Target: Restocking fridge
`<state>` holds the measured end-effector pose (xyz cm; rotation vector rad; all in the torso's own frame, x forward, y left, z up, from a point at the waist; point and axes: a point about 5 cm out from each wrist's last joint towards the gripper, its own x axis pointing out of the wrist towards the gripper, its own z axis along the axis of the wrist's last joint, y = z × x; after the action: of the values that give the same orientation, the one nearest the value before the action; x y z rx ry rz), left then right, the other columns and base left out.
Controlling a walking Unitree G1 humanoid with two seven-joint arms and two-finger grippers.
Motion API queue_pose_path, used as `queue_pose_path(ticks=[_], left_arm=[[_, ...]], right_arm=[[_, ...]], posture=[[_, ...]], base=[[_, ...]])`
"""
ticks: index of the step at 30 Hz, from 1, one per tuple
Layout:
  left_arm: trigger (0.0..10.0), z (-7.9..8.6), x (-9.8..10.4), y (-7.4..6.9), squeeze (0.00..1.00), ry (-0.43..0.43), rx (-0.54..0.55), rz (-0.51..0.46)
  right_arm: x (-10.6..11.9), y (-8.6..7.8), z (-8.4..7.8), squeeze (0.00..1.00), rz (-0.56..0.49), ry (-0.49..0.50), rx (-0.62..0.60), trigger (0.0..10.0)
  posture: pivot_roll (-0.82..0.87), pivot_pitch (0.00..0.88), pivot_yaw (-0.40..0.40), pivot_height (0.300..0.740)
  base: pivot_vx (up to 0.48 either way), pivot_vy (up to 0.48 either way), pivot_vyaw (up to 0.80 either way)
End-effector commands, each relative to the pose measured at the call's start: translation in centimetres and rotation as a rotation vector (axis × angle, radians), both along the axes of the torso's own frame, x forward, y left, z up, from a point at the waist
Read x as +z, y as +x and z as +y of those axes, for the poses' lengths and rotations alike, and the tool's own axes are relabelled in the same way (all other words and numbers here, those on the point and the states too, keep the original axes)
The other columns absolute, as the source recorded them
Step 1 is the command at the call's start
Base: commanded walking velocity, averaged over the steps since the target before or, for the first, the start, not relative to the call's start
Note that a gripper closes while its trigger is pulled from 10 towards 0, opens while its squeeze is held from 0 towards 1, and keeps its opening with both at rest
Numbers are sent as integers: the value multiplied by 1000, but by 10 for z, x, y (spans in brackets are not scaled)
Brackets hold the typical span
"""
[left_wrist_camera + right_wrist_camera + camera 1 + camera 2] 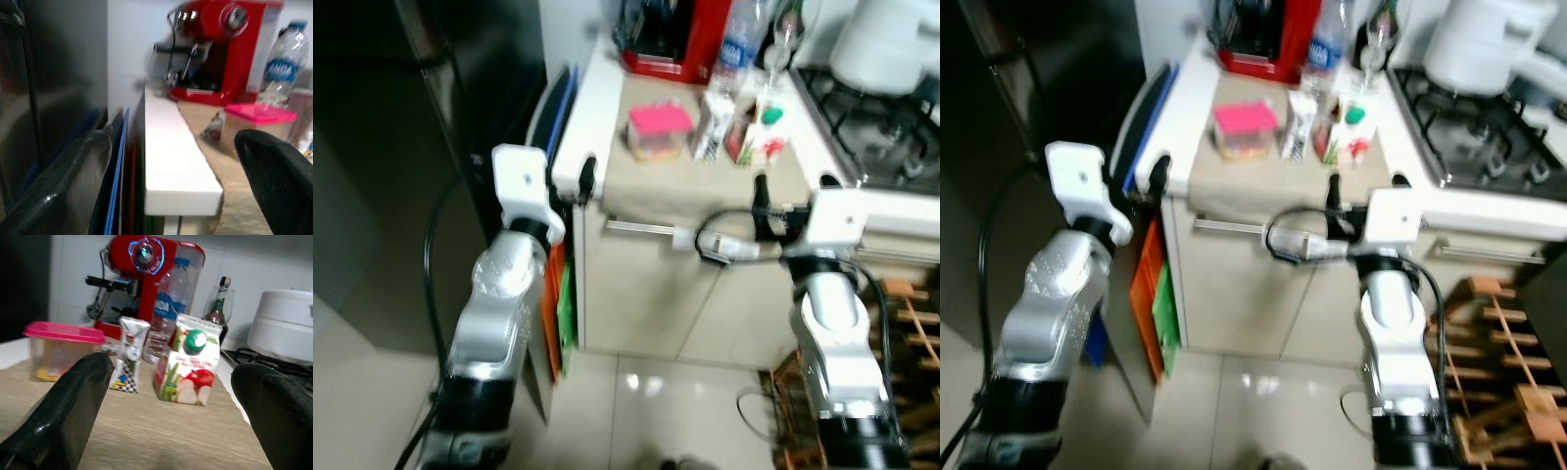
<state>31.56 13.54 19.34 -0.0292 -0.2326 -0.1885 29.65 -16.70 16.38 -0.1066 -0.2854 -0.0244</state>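
Left eye view has the robot facing a white counter [607, 108] with both arms raised short of its front edge. At far left stands the dark fridge [480, 88], its door cut off by the frame and too murky to say whether it is open. The left gripper [586, 176] hovers at the counter's near left corner, fingers [58, 186] spread with nothing between them, beside a stack of flat blue and orange boards [558, 294] wedged between fridge and cabinet. On the tan mat [705, 166] sit, from left to right, a pink-lidded tub [658, 132], a slim foil pouch [710, 125] and a juice carton [188, 360] with a green cap, all upright; behind them are a red coffee machine [671, 39], a water bottle [736, 44] and a wine glass [220, 301]. The right gripper [762, 191] hangs just before the mat's front edge, fingers [63, 416] wide apart and empty. From it the carton lies straight ahead and slightly right, its long axis vertical, so I judge the right arm nearer and better lined up for a grasp. The left arm is nearer the tub and the fridge. A stove [871, 127] with a white pot [891, 39] sits at far right. The tub's contents are blurred.
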Motion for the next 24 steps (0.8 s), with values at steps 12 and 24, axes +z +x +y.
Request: queue_pose_path(ticks=[12, 24], left_arm=[[10000, -20, 14, 6, 0, -4, -113, -63], [10000, -19, 27, 11, 0, -68, -82, -115]], right_arm=[[8, 9, -9, 0, -20, -6, -52, 10000], [58, 34, -4, 0, -125, 42, 21, 10000]], posture=[[-49, 0, -4, 740], [-51, 0, 0, 740]], base=[[467, 0, -106], [451, 30, 0]])
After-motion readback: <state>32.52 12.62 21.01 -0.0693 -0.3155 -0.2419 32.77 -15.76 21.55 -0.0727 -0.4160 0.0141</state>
